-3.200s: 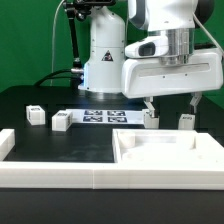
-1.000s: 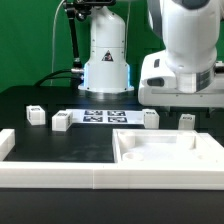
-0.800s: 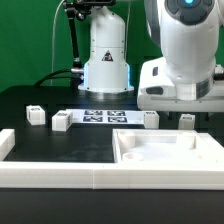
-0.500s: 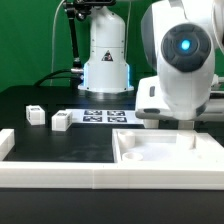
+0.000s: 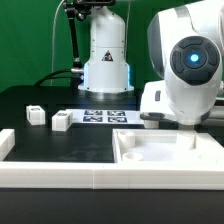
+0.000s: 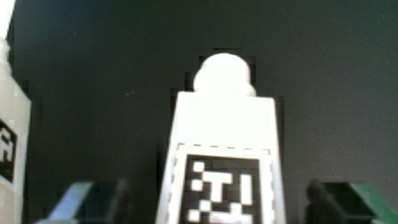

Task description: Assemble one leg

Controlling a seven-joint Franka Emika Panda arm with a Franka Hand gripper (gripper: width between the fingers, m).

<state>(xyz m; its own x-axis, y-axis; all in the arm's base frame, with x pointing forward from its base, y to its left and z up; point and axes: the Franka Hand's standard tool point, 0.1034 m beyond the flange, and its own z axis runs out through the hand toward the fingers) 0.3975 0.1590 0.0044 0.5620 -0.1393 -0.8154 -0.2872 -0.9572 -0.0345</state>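
Black surface (image 5: 70, 140), green backdrop (image 5: 30, 40), and all eyes go to the jaws. They stand wide, one dark finger (image 6: 86, 201) on either side of the leg (image 6: 222, 130), with a strip of dark surface showing between each finger and the white plastic: no contact, nothing gripped. The leg sits dead centre between them in the wrist view, its square black-and-white tag (image 6: 222, 188) facing the camera, its rounded nub (image 6: 222, 72) at the far end. Cut by the picture's edge, a second white piece (image 6: 15, 120) shows a sliver of tag pattern.

Out to the exterior view: the arm (image 5: 190, 90) hunches low on the exterior view's right, a blue light (image 5: 192, 60) glowing on its casing, and its bulk hides the jaws and that leg. Nearer the camera lies the large white panel (image 5: 165, 152) with its raised rim. The marker board (image 5: 100, 115) lies flat before the robot's base (image 5: 105, 55). On the exterior view's left stand a spare leg (image 5: 61, 121) just beside the marker board and an outer leg (image 5: 33, 115) farther left.
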